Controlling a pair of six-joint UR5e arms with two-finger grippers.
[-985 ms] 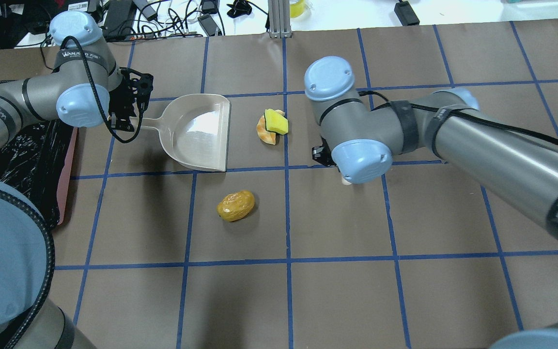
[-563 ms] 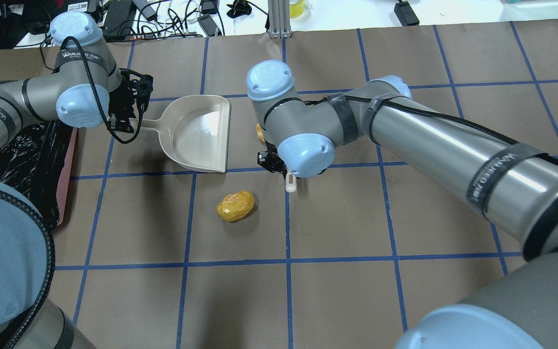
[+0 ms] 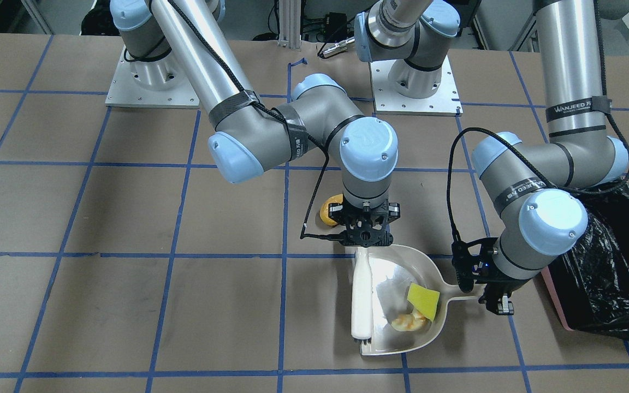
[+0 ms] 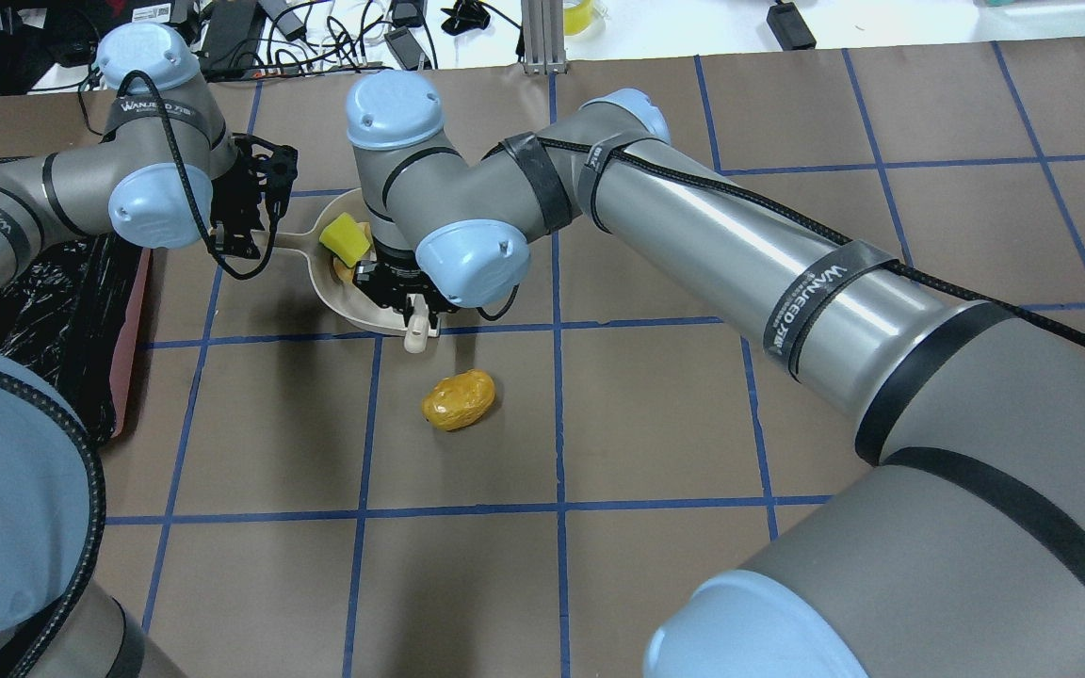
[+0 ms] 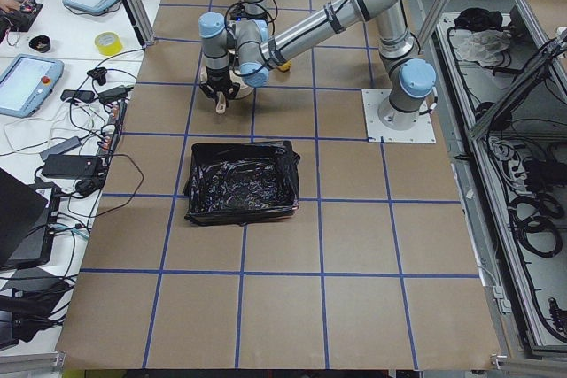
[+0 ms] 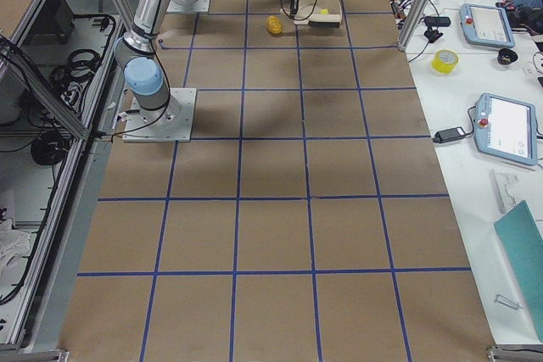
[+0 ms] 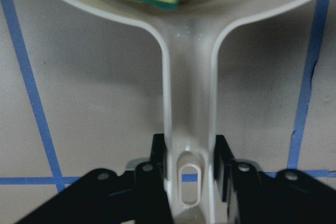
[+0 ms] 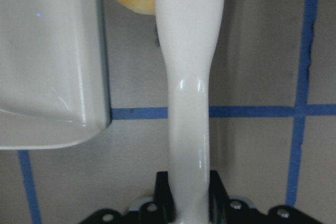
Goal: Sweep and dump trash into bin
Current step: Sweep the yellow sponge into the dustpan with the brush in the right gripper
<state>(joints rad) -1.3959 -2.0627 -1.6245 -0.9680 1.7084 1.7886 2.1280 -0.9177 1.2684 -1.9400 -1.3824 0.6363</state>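
My left gripper (image 3: 490,295) is shut on the handle of the beige dustpan (image 3: 388,270), which lies flat on the table; the left wrist view shows the jaws clamping the handle (image 7: 189,129). The yellow sponge wedge (image 3: 422,299) and the tan bread piece (image 3: 408,322) lie inside the pan near the handle. My right gripper (image 3: 366,240) is shut on a white brush (image 3: 362,297) that lies across the pan's mouth. The orange-yellow lump (image 4: 459,399) sits on the table, outside the pan. The pink bin with its black bag (image 3: 559,315) stands behind my left arm.
The table is brown paper with a blue tape grid. My right arm (image 4: 693,235) reaches across the middle into the left half. Cables and gear lie beyond the far edge (image 4: 316,38). The bin also shows in the overhead view (image 4: 133,330).
My right arm has swept left with the brush and pushed the sponge and bread into the dustpan. The left arm, the dustpan and the orange-yellow lump have stayed put.
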